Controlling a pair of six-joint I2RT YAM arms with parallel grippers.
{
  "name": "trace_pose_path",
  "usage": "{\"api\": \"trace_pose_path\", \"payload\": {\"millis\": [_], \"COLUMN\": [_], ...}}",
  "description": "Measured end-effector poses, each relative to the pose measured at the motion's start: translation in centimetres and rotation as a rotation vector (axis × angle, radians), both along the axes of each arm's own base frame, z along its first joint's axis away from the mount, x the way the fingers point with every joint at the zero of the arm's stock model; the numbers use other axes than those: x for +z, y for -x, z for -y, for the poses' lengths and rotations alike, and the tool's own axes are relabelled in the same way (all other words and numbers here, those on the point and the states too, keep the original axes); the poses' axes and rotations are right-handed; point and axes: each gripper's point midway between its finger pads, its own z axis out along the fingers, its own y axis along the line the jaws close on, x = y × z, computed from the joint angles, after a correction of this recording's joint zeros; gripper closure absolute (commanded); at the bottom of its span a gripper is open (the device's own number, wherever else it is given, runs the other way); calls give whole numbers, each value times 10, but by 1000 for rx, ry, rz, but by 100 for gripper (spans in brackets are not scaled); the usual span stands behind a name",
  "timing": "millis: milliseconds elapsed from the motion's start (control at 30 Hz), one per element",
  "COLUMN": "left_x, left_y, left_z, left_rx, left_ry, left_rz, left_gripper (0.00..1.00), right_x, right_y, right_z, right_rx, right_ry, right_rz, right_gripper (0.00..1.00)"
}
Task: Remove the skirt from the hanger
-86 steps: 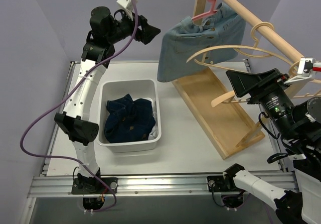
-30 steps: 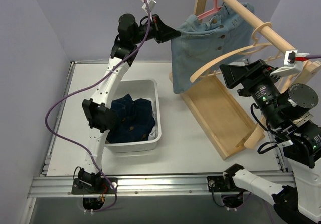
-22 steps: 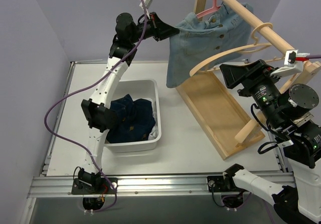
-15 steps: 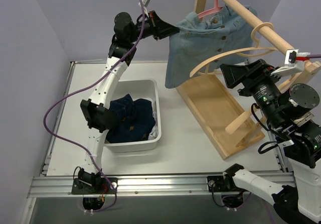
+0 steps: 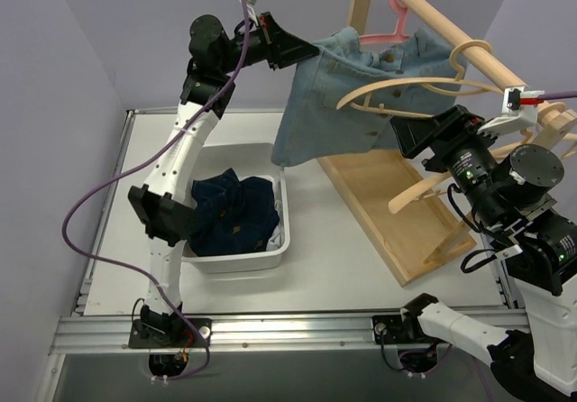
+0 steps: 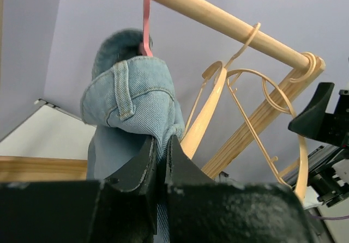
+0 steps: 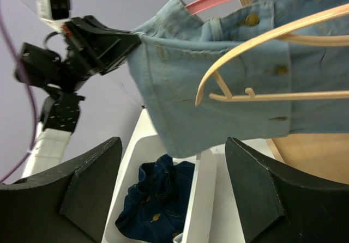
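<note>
The light blue denim skirt (image 5: 335, 95) hangs on a pink hanger (image 5: 402, 9) whose hook sits over the wooden rod (image 5: 455, 34). My left gripper (image 5: 305, 52) is shut on the skirt's waistband corner and holds it stretched out to the left. In the left wrist view the fingertips (image 6: 162, 143) pinch a fold of the skirt (image 6: 131, 96), and the pink hanger (image 6: 146, 14) runs down into the waistband. My right gripper (image 5: 416, 137) stands open, right of the skirt and below it, touching nothing. Seen from the right wrist, the skirt (image 7: 218, 96) hangs ahead of the open right gripper (image 7: 172, 147).
Two bare wooden hangers (image 5: 410, 91) hang on the rod in front of the skirt. The rack's wooden base (image 5: 397, 208) lies on the table at right. A white bin (image 5: 279, 244) below the skirt's hem holds dark denim clothing (image 5: 225, 213).
My left gripper has closed on the skirt's waistband corner and the hem has swung out over the bin. The pink hanger has shifted along the rod. The right gripper has barely moved.
</note>
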Motion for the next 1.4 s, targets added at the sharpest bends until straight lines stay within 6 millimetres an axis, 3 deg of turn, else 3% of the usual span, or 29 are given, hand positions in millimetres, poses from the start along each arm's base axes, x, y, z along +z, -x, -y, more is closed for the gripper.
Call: {"api": "trace_pose_path", "payload": {"millis": [200, 333, 533, 1067, 1233, 1400], "left_x": [46, 62, 61, 104, 96, 52], "left_y": [44, 57, 49, 37, 34, 39], "left_z": [-22, -30, -28, -32, -24, 6], "left_rx": [61, 86, 99, 133, 104, 72], "left_ry": [-29, -24, -19, 197, 197, 81], "left_rz": [203, 283, 297, 339, 323, 253], "left_gripper": [98, 98, 98, 98, 98, 93], "right_x": [-5, -12, -14, -23, -23, -21], "right_y": [-2, -5, -7, -15, -17, -15], "right_z": [-1, -2, -1, 4, 5, 6], "right_rx": [0, -2, -14, -52, -59, -61], "right_ry": [7, 17, 30, 85, 94, 91], "right_rz": [-10, -24, -28, -46, -48, -43], "right_gripper": [28, 27, 27, 25, 25, 25]}}
